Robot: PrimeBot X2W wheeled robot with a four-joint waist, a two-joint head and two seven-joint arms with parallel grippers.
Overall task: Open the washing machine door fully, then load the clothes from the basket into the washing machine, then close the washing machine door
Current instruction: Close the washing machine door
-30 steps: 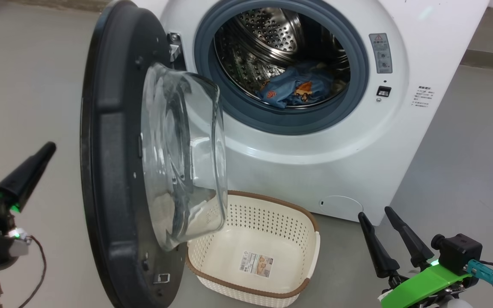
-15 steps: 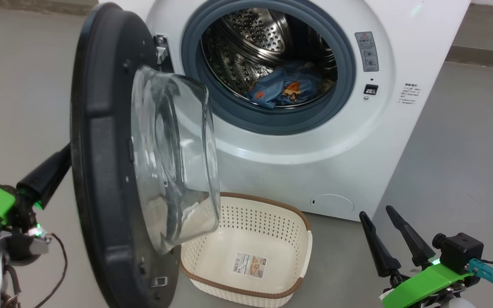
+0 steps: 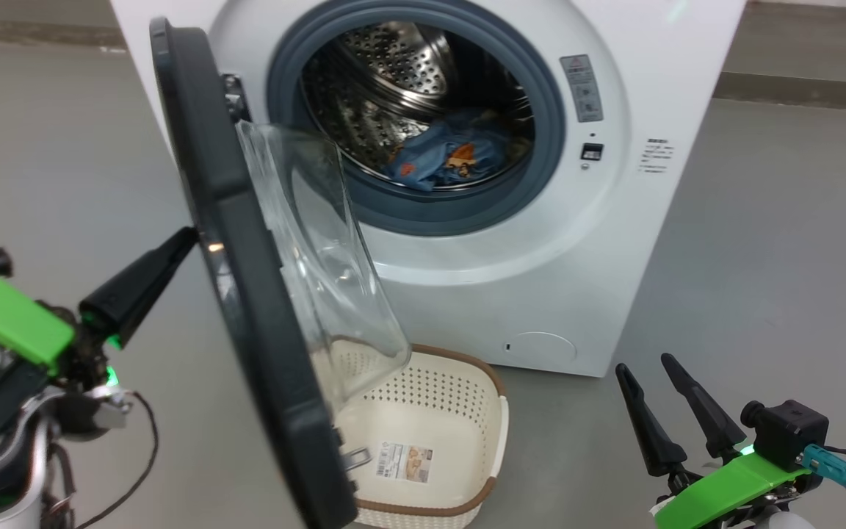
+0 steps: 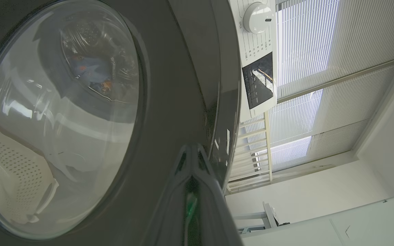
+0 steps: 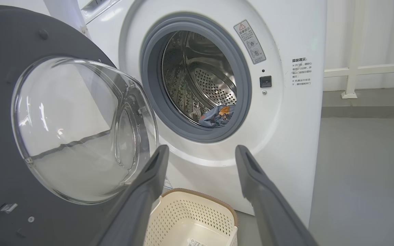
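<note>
Door (image 3: 250, 308) half open, swung out from machine (image 3: 540, 294). Clothes (image 3: 441, 158) inside machine's drum; basket (image 3: 498, 426) at machine's foot. Left gripper (image 3: 183, 236) clenched, gripping nothing, tips touching door's outer rim. Right gripper (image 3: 643, 364) spread wide, empty, near machine's right corner.

White washing machine (image 3: 614, 242) with grey gasket (image 3: 460, 217) and perforated steel drum (image 3: 386, 59); inside it, light blue clothes (image 3: 438, 158) printed orange-brown; before it, black-rimmed clear-glass door (image 3: 247, 294) and cream perforated basket (image 3: 430, 389) with brown rim
</note>
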